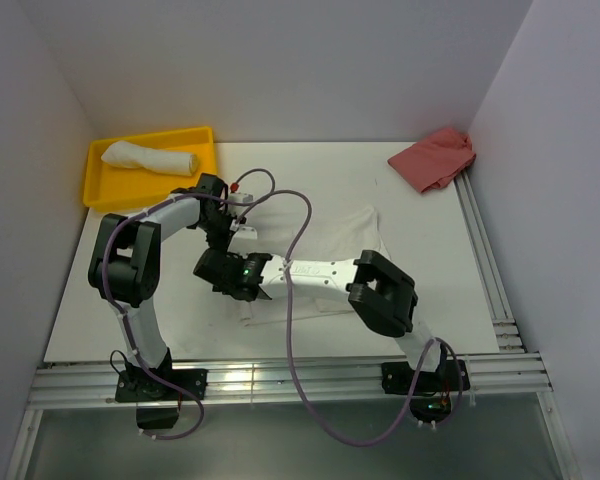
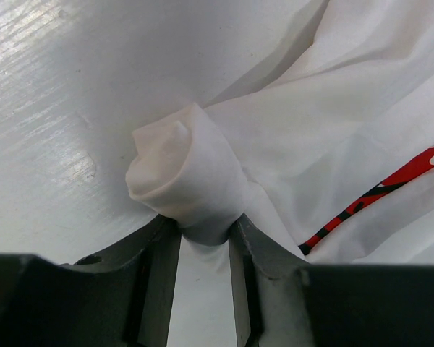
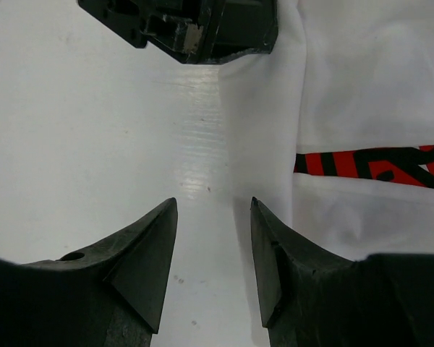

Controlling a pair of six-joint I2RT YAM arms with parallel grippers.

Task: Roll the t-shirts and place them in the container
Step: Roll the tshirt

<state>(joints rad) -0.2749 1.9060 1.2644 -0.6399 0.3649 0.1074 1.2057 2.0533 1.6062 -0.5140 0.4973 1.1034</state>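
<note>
A white t-shirt (image 1: 345,235) with a red print (image 2: 390,184) lies spread on the table's middle. One end of it is wound into a small roll (image 2: 188,170). My left gripper (image 2: 202,228) is shut on the base of that roll, both fingers pressing the cloth. In the top view the left gripper (image 1: 223,238) sits at the shirt's left edge. My right gripper (image 3: 213,206) stands open just near of it over bare table, nothing between its fingers, the shirt's edge (image 3: 260,130) right beside it. A second t-shirt (image 1: 150,157), rolled, lies in the yellow tray (image 1: 100,195).
A crumpled pink cloth (image 1: 433,157) lies at the back right corner. The left gripper's body (image 3: 195,25) shows close ahead in the right wrist view. White walls enclose the table on three sides, and metal rails (image 1: 490,270) run along the right and near edges.
</note>
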